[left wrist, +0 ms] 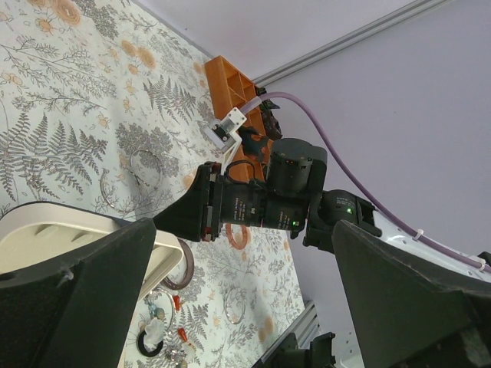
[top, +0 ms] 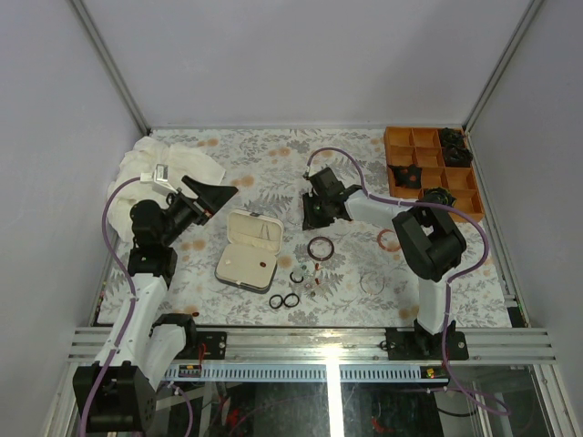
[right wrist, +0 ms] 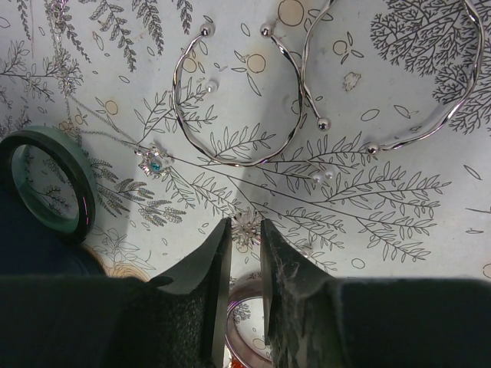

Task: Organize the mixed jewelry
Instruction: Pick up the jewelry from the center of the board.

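Observation:
My right gripper (right wrist: 245, 230) has its jaws closed to a narrow gap on a small silver flower earring (right wrist: 247, 228), pinched at the fingertips. Beyond it lie two thin silver wire hoops (right wrist: 238, 100), a flower piece with a blue centre (right wrist: 155, 162) and a dark green bangle (right wrist: 47, 184). In the top view the right gripper (top: 311, 220) hangs just beyond a reddish-brown bangle (top: 320, 247). Two black rings (top: 283, 300) and tiny red and green pieces (top: 310, 273) lie nearer. My left gripper (top: 211, 196) is wide open and empty, above the case's far left.
The open case with cream lining (top: 248, 249) lies left of the loose pieces. A pink bangle (top: 389, 240) and a silver hoop (top: 372, 282) lie to the right. The orange divided tray (top: 401, 141) stands at the back right. A white cloth (top: 173, 164) lies at the back left.

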You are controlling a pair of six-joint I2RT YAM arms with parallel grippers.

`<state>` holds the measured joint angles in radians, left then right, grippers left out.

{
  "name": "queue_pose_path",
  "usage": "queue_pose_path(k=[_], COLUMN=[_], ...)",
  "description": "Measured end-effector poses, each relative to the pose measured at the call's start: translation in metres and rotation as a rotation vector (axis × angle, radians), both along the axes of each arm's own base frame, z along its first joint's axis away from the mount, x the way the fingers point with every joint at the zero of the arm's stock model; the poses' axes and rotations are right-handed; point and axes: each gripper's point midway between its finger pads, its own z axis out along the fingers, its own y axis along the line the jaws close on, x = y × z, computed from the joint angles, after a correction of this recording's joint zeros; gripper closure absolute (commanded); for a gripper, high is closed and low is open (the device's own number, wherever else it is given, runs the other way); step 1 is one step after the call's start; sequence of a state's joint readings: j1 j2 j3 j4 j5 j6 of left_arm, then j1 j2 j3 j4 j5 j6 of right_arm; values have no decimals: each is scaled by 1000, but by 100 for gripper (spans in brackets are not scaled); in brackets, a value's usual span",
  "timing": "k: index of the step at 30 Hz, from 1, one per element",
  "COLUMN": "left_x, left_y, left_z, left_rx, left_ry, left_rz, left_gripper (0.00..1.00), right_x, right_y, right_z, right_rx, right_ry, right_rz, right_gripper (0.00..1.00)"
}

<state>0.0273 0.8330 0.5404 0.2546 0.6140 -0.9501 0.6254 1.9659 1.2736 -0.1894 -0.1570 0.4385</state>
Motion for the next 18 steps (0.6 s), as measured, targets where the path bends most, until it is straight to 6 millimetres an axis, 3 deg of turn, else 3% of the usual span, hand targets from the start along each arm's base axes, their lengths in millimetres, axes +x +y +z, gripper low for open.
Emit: queue_pose_path(k=[18], left_x=[0], left_y=[0], left_z=[0], left_rx=[0], left_ry=[0], left_rz=[0], left_gripper=[0], right_x=[-1], right_y=[-3], right_z=[14], right_rx=[10], right_ry=[-27], right_rz=[-5], right_gripper=[80])
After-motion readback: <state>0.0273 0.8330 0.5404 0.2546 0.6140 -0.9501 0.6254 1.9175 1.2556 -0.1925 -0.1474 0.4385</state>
